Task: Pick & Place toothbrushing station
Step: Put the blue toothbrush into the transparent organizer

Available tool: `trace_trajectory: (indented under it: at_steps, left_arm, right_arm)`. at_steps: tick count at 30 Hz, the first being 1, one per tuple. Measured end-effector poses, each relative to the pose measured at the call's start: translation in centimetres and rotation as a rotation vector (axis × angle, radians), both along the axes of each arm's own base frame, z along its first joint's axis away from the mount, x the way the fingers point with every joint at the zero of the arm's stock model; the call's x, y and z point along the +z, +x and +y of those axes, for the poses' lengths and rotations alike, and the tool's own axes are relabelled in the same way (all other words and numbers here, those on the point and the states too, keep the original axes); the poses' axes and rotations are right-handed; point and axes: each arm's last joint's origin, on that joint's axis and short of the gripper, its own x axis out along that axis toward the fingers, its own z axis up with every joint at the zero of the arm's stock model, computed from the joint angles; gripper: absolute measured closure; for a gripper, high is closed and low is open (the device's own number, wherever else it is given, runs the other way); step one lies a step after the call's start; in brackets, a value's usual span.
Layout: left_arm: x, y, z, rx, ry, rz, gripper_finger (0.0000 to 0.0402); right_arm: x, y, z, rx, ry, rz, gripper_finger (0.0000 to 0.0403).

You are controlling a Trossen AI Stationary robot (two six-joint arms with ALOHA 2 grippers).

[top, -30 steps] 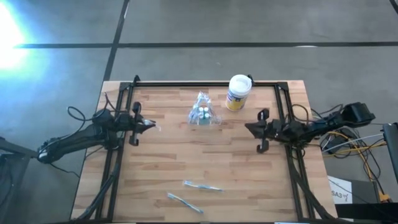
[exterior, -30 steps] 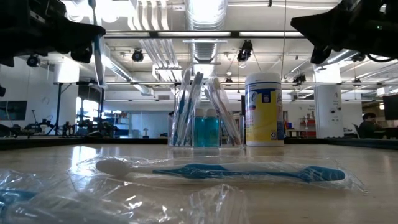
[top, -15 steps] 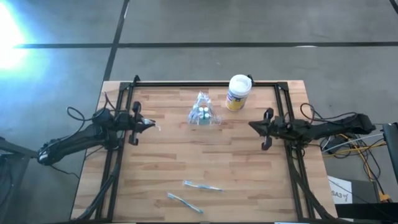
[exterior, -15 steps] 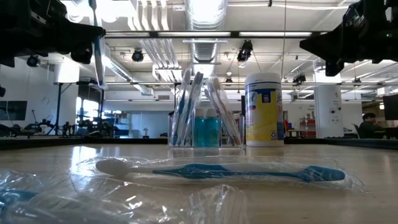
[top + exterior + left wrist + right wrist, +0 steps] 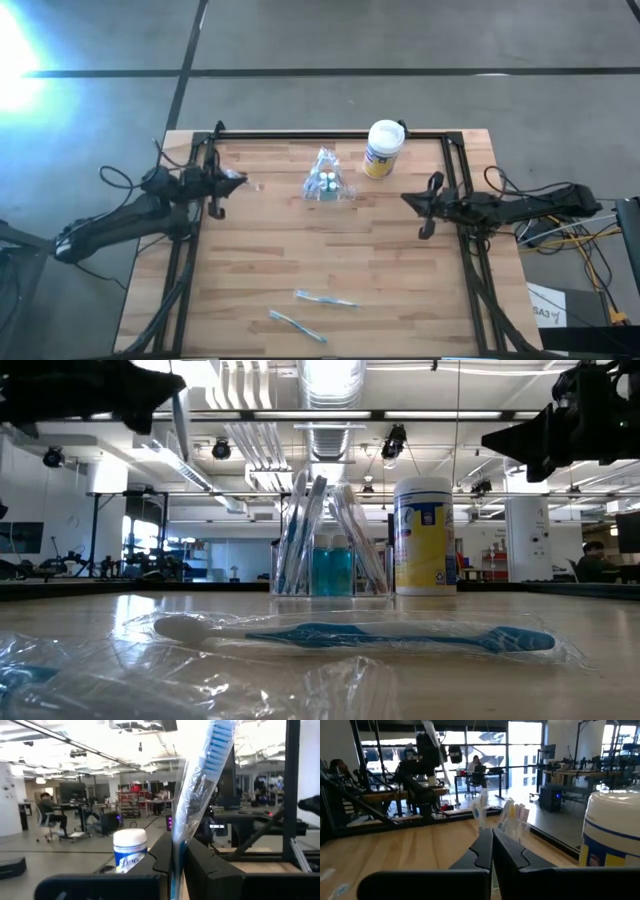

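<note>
Toothbrush holder (image 5: 327, 184), clear plastic, stands upright toward the far edge of the table (image 5: 260, 260), just left of the white-lidded canister (image 5: 382, 148). Several wrapped brushes already stand in it, with white-capped bottles among them, seen plainly in the low view.

Left hand (image 5: 233, 181) well to the holder's left, raised off the table. Its fingers are clamped on a wrapped toothbrush (image 5: 202, 785) with blue bristles, standing up out of the grip in the left wrist view. Not yet over the holder.

Right hand (image 5: 413, 201) to the holder's right and a little nearer the front, below the canister in the high view. Fingers pressed together, nothing between them. Waiting.

Two more wrapped toothbrushes (image 5: 324, 299) lie flat near the front edge, well away from the holder, one just behind the other.

Judgement: task partway. Some brushes loaded, one in the air on its way, two left on the table. What is left: carry the held brush across to the holder, drop it in, then collect the last two.
</note>
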Motion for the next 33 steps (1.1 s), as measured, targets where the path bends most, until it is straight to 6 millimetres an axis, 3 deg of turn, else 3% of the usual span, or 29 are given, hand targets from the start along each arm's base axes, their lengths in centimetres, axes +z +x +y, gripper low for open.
trace_trajectory:
  at_steps: [7, 12, 16, 19, 27, 33]
  left_arm:
    - [4.7, 4.6, 1.5, -0.17, 0.052, -0.046, 0.0376]
    - [5.6, 9.0, 3.8, -0.203, 0.04, -0.015, 0.0376]
    - [3.8, 12.2, 6.0, -0.205, -0.014, 0.083, 0.0376]
    - [2.9, 13.2, 7.5, -0.175, -0.007, 0.068, 0.0376]
    - [-0.2, 13.3, 10.0, -0.096, -0.056, 0.098, 0.0376]
    - [-2.6, 13.7, 10.2, -0.109, -0.081, 0.091, 0.0376]
  right_arm:
    - [0.4, 0.2, 0.0, -0.012, -0.058, -0.025, 0.0394]
    - [0.6, 0.2, 0.0, -0.019, -0.098, -0.034, 0.0394]
    - [0.6, 0.2, 0.0, -0.022, -0.124, -0.028, 0.0394]
    - [0.6, 0.2, 0.0, -0.023, -0.129, -0.026, 0.0394]
    - [0.6, 0.3, 0.0, -0.022, -0.13, -0.018, 0.0394]
    - [0.6, 0.3, 0.0, -0.022, -0.13, -0.018, 0.0394]
